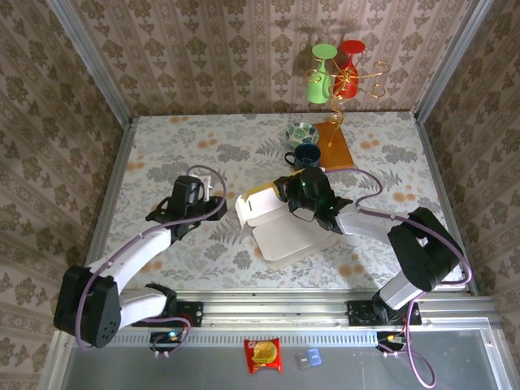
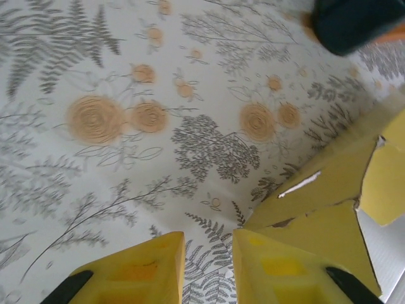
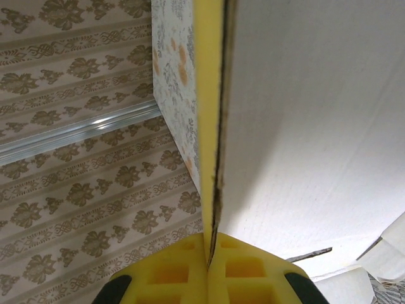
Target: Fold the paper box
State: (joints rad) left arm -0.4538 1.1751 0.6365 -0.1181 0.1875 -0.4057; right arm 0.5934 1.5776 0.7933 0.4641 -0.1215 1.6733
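Note:
The paper box (image 1: 280, 236) lies partly folded at the table's middle, whitish inside up and yellow at its edges. My right gripper (image 1: 296, 195) hangs over its far side, shut on a raised wall of the box. In the right wrist view the fingertips (image 3: 210, 250) pinch that panel's edge, with yellow outside on the left and white inside (image 3: 316, 126) on the right. My left gripper (image 1: 203, 193) sits left of the box, above the tablecloth. Its fingers (image 2: 209, 237) stand a narrow gap apart with nothing between them, and the box's yellow flaps (image 2: 323, 190) lie just to their right.
Behind the box stand a blue mug (image 1: 306, 156), a patterned bowl (image 1: 301, 132) and an orange-brown board (image 1: 335, 145). A wire mug tree (image 1: 341, 77) holds a green and a red cup. A snack packet (image 1: 262, 355) lies on the front ledge.

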